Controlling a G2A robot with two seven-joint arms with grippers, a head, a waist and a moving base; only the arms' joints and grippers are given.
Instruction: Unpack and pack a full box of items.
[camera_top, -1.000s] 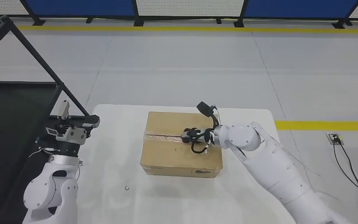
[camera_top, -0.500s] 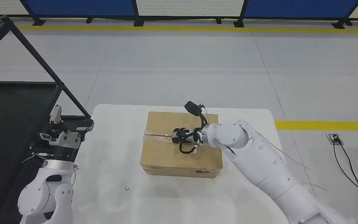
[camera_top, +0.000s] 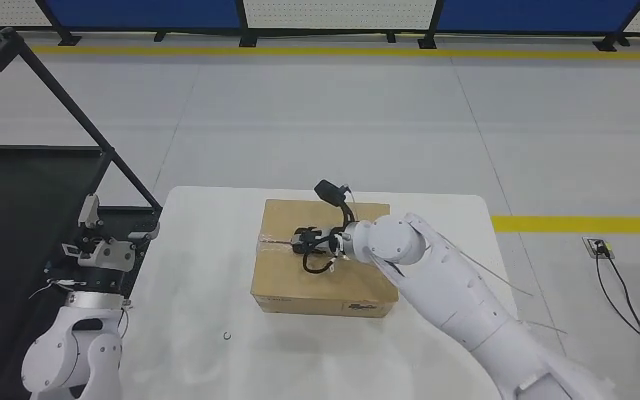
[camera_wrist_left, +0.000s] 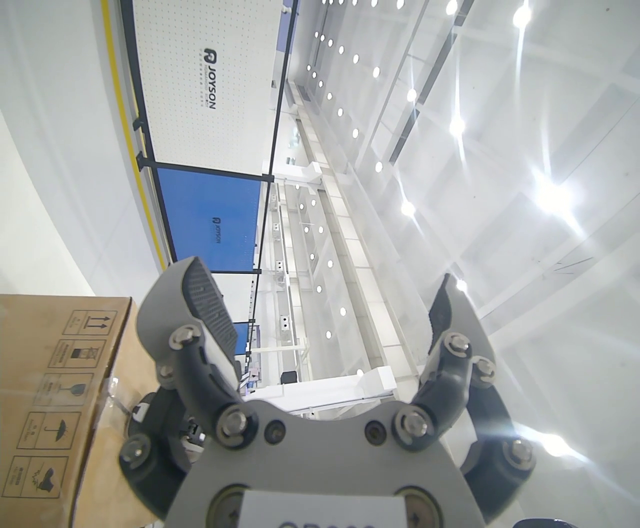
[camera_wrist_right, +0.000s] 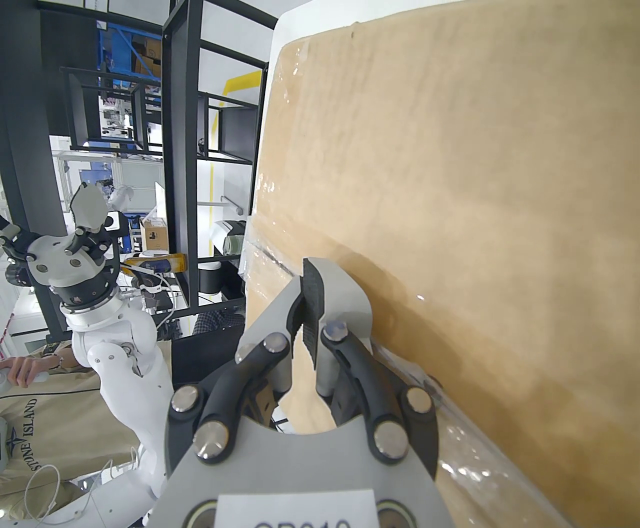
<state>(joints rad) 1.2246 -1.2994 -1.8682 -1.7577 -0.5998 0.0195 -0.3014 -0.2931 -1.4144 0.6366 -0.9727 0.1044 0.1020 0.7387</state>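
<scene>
One-armed job: sits the right claw (camera_wrist_right: 310, 280), pressed together, on the taped seam (camera_top: 278, 243) atop the closed box (camera_top: 330, 275) in the middle of the table (camera_top: 200, 300), holds the left claw (camera_wrist_left: 325, 300) spread wide off to the side, likely faces stiff, weighty cardboard, best gripped at flap edges.

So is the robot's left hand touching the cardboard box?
Apart. The top view shows the left gripper out by the table's edge, with a stretch of bare white table between it and the cardboard box.
</scene>
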